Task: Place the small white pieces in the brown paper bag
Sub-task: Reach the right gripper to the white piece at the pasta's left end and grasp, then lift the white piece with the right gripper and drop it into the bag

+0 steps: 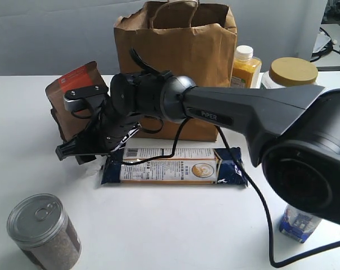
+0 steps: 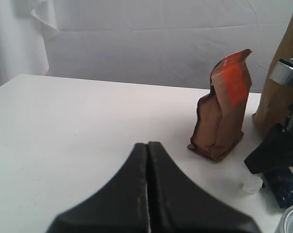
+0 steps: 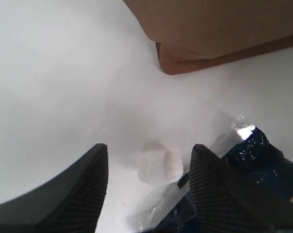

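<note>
White piece (image 3: 158, 166) lies on the desk (image 3: 49, 73) between the spread right fingers (image 3: 83, 194), just beside the foil end of a blue packet (image 3: 263, 160). Left fingers (image 2: 137, 194) are pressed together, empty. Closing may catch the foil too, or push the piece away. The bag (image 1: 175, 56) stands near.

A white table is standing in front of a pale backdrop.
Soft, even light is falling across the white tabletop (image 1: 159, 230), leaving only faint, blurred shadows on it. A pale grey wall (image 1: 52, 34) is running behind the table's far edge. In the left wrist view, a lightly creased white sheet (image 2: 151, 53) is covering that backdrop, and a fold of white cloth (image 2: 42, 17) is hanging beside it. Dark cables (image 1: 333, 42) are trailing beyond the far right corner.
</note>
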`<state>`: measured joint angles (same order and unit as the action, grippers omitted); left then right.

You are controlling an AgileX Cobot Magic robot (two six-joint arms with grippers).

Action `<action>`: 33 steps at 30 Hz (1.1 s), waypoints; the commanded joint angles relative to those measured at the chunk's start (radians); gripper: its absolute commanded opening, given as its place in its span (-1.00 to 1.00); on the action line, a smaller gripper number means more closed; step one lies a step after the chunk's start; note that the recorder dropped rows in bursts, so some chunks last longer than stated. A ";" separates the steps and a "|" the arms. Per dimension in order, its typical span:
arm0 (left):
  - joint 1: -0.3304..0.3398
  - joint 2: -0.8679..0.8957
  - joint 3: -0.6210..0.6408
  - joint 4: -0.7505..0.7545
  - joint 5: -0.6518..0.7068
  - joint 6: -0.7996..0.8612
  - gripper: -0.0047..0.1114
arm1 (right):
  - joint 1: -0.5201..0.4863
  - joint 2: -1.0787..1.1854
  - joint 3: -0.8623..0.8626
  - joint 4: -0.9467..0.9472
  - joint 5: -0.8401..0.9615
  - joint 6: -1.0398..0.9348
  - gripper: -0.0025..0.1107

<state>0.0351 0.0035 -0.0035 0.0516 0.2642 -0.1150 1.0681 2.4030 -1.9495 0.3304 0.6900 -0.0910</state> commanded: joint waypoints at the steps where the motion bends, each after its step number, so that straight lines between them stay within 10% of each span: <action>1: -0.005 -0.003 0.004 -0.008 -0.002 -0.005 -0.92 | 0.002 0.025 -0.007 0.020 -0.021 -0.023 -0.10; 11: -0.005 -0.003 0.004 -0.008 -0.002 -0.005 -0.92 | 0.002 0.074 -0.007 0.059 -0.025 -0.036 -0.12; 21: -0.005 -0.003 0.004 -0.008 -0.002 -0.005 -0.92 | 0.015 0.078 -0.007 0.035 -0.011 -0.034 -0.84; 33: -0.005 -0.003 0.004 -0.008 -0.002 -0.005 -0.92 | 0.017 -0.105 -0.007 -0.001 0.219 -0.003 -0.85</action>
<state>0.0351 0.0035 -0.0035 0.0516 0.2642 -0.1150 1.0812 2.3555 -1.9553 0.3609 0.8485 -0.1143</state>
